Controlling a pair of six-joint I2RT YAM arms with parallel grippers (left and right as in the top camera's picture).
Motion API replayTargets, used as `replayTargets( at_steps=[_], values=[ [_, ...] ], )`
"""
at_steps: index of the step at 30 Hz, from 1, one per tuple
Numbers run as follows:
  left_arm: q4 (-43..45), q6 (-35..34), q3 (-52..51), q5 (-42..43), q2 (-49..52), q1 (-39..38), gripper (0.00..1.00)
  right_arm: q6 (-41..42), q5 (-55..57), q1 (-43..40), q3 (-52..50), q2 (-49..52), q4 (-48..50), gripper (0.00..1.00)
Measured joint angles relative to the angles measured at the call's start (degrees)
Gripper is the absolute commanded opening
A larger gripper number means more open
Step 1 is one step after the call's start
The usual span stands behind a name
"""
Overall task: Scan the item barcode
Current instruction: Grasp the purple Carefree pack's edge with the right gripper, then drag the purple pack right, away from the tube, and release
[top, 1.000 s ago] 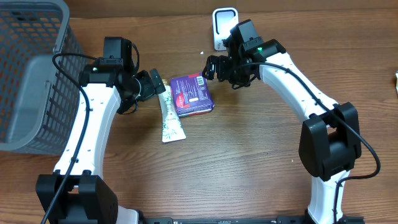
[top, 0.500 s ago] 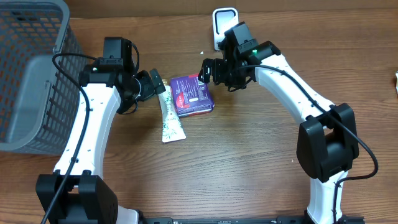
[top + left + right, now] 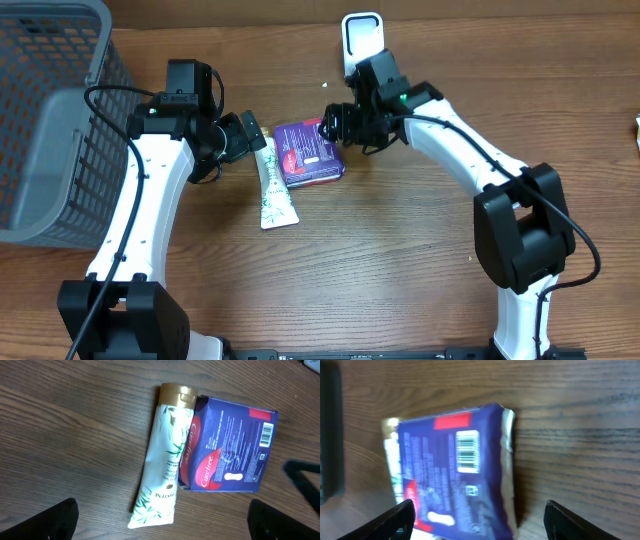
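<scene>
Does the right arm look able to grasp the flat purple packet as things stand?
Probably yes: the right gripper hangs open beside the flat purple packet, nothing between them; the white tube only flanks its other side.

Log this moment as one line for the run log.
right gripper: open, above purple package | left gripper: open | barcode: facing up | tube: touching package
</scene>
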Motion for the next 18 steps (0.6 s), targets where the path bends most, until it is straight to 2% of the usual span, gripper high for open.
replayTargets(
  at_steps=[6,11,17,18],
  values=[
    [0.0,0.0,0.0,0.0,0.0,0.0,1.0,0.11,-0.02,0.02,-5.38,0.0,5.64,0.78],
    [0.0,0.0,0.0,0.0,0.0,0.0,1.0,0.15,-1.2,0.66,-7.04,0.0,9.4,0.65],
    [0.0,0.0,0.0,0.0,0.0,0.0,1.0,0.24,-1.68,2.99,-7.43,0.0,9.81,0.6],
    [0.0,0.0,0.0,0.0,0.0,0.0,1.0,0.22,-1.55,3.37,-7.43,0.0,9.81,0.56]
  ],
)
